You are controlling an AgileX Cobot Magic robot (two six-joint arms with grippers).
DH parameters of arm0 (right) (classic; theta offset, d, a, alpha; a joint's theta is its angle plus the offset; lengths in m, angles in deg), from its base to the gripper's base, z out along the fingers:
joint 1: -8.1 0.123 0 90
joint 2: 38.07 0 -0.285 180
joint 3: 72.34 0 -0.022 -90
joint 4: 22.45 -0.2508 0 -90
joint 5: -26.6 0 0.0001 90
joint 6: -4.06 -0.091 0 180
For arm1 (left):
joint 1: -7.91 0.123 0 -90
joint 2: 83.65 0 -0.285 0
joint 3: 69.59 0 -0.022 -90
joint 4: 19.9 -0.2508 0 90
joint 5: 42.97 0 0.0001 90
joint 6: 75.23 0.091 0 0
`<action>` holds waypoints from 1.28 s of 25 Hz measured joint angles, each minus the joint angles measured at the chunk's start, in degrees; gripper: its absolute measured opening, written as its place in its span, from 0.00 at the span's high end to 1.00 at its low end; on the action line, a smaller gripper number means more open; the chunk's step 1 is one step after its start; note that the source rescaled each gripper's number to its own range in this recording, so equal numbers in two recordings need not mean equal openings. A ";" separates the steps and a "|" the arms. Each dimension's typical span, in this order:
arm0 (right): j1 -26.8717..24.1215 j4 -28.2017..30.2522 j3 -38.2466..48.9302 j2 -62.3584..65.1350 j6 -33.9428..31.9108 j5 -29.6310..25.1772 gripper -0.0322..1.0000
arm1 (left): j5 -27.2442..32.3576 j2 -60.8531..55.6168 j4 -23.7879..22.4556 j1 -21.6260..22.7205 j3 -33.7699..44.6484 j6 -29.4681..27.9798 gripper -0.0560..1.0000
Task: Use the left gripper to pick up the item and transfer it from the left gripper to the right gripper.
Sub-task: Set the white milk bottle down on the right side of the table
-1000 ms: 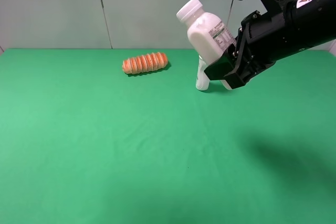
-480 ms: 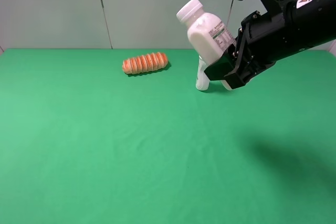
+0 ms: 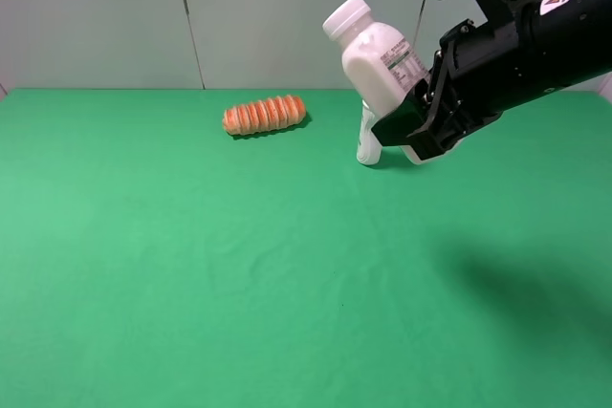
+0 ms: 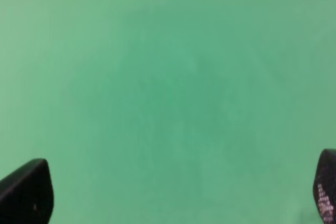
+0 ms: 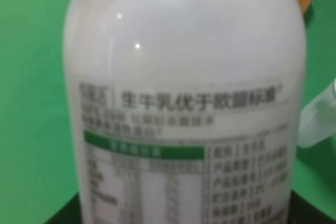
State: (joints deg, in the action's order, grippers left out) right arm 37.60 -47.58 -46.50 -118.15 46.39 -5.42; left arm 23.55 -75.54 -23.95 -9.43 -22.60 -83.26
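Note:
The item, a wide white bottle (image 3: pixel 375 62) with a white screw cap and a printed label, hangs tilted in the air at the back right, cap up and to the left. My right gripper (image 3: pixel 421 126), on the black arm with the white-red sticker, is shut on its lower part. The bottle's label fills the right wrist view (image 5: pixel 184 103). My left gripper (image 4: pixel 176 198) is out of the exterior view. In the left wrist view its fingertips (image 4: pixel 26 192) stand wide apart over bare green cloth, open and empty.
An orange ribbed roll (image 3: pixel 265 114) lies at the back of the green table (image 3: pixel 191 265). A slimmer white bottle (image 3: pixel 367 140) stands on the cloth just behind and below the held bottle. A grey wall closes the back.

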 joint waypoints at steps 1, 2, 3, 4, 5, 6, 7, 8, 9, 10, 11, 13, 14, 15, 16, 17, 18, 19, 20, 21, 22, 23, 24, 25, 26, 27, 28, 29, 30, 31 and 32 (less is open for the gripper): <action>0.00 0.00 0.00 0.00 -0.48 0.00 0.95 | -0.37 -0.12 0.00 0.00 0.11 0.00 0.00; 0.00 0.00 0.00 0.00 -1.08 -0.01 0.95 | -0.77 -0.18 0.00 0.00 0.29 0.00 0.00; 0.00 0.00 0.00 0.00 -1.66 -0.06 0.95 | -1.29 -0.13 0.00 0.00 0.39 0.00 0.00; 0.00 0.00 0.00 0.00 -1.99 -0.11 0.95 | -1.95 -0.13 0.00 0.00 0.58 0.00 0.00; 0.00 0.00 0.00 0.00 -2.10 -0.11 0.95 | -2.84 -0.13 0.00 0.00 0.84 0.00 0.00; 0.00 0.00 0.00 0.00 -2.22 -0.17 0.95 | -4.22 -0.13 0.00 0.00 1.33 0.00 0.00; 0.00 0.00 0.00 0.00 -2.29 -0.22 0.95 | -4.72 -0.13 -0.05 0.00 1.79 0.06 0.00; 0.00 0.00 0.00 0.00 -2.44 -0.22 0.95 | -4.90 -0.06 -0.05 0.00 2.01 0.06 0.00; 0.00 0.00 0.00 0.00 -2.57 -0.35 0.95 | -5.01 -0.02 -0.05 0.00 2.00 0.06 0.00; 0.00 0.00 0.00 0.00 -2.77 -0.40 0.95 | -5.20 -0.02 -0.05 0.00 2.00 0.09 0.00; 0.00 0.00 0.00 0.00 -2.99 -0.40 0.95 | -5.43 -0.02 -0.05 0.00 2.00 0.18 0.00; 0.00 0.00 0.00 0.00 -3.09 -0.40 0.95 | -5.78 -0.02 -0.05 0.00 2.00 0.17 0.00; 0.00 0.05 0.00 0.00 -3.15 -0.40 0.95 | -5.78 -0.02 -0.05 0.00 2.00 0.17 0.00; 0.00 0.05 0.00 0.00 -3.40 -0.42 0.95 | -5.78 -0.02 -0.05 0.00 2.00 0.17 0.00; 0.00 0.12 0.00 0.00 -3.70 -0.42 0.95 | -5.78 -0.02 -0.05 0.00 2.00 0.17 0.00; 0.00 0.36 0.00 0.00 -4.37 -0.46 0.95 | -5.78 -0.02 -0.05 0.00 2.00 0.17 0.00; 0.00 0.76 0.00 0.00 -5.11 -0.55 0.95 | -5.78 -0.02 -0.05 0.00 2.00 0.17 0.00; 0.00 1.47 0.00 0.00 -5.89 -0.79 0.95 | -5.78 -0.02 -0.05 0.00 2.00 0.17 0.00; 0.00 2.13 0.00 0.00 -6.86 -1.15 0.95 | -5.78 -0.02 -0.05 0.24 2.00 0.17 0.00; 0.00 3.11 0.00 0.00 -7.99 -1.76 0.95 | -5.78 -0.02 -0.05 0.68 2.00 0.17 0.00; 0.00 4.38 0.00 0.00 -9.40 -2.54 0.95 | -5.78 -0.02 -0.05 1.44 2.00 0.19 0.00; 0.00 5.85 0.00 0.00 -10.75 -3.15 0.95 | -5.78 -0.02 -0.05 2.47 2.00 0.19 0.00; 0.00 7.24 0.00 0.00 -12.63 -3.82 0.95 | -5.78 -0.02 -0.05 3.79 2.00 0.19 0.00; 0.00 9.11 0.00 0.00 -14.81 -4.44 0.95 | -5.78 -0.02 -0.05 5.12 2.00 0.19 0.00; 0.00 11.19 0.00 0.00 -16.74 -4.86 0.95 | -5.78 -0.02 -0.05 6.89 2.00 0.19 0.00; 0.00 12.92 0.00 0.00 -19.20 -5.14 0.95 | -5.78 -0.02 -0.05 8.76 2.00 0.19 0.00; 0.00 15.13 0.00 0.00 -21.61 -5.28 0.95 | -5.78 -0.02 -0.05 10.29 2.00 0.19 0.00; 0.00 17.31 0.00 0.00 -23.89 -5.42 0.95 | -5.78 -0.02 -0.05 12.12 2.00 0.19 0.00; 0.00 19.23 0.00 0.00 -25.67 -5.53 0.95 | -5.78 -0.02 -0.05 13.89 2.00 0.19 0.00; 0.00 20.58 0.00 -0.06 -27.61 -5.81 0.95 | -5.78 -0.02 -0.05 15.56 2.00 0.19 0.00; -0.24 21.81 0.00 -0.34 -29.19 -6.09 0.95 | -5.78 -0.02 -0.05 16.86 2.00 0.19 0.00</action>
State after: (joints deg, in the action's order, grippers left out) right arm 37.36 -25.77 -46.50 -118.49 17.20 -11.51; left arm 17.77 -75.56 -23.99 7.42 -20.60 -83.07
